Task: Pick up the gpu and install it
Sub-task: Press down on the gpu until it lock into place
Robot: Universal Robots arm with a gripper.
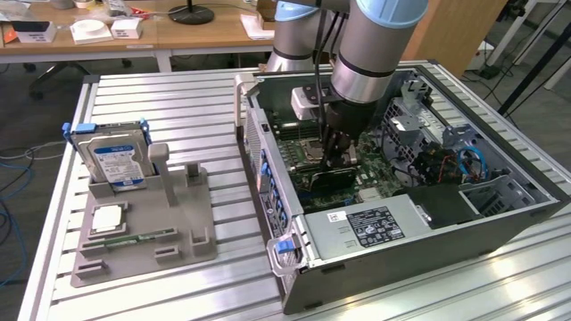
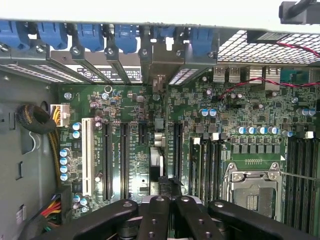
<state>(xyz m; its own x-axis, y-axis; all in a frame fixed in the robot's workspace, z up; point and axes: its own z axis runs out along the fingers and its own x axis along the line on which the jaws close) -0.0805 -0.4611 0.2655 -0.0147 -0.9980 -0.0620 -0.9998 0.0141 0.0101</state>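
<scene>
1. My fingers are pinched fully together just above the gpu, deep inside the computer case. The gpu's connector side faces down at the board.
2. The gpu stands upright and thin-edge-on just below me, lined up along the long black slots of the green board on the case floor. I judge it is at or in one of the middle slots (whether it is pushed home I cannot tell).
3. From outside, the gpu is a slim, flat black slab under my gripper, near the middle of the case.
4. Its far end points at the case's back wall, where the blue clips sit above the card openings.
5. Well outside the case, a grey tray holds a hard drive standing upright.
</scene>
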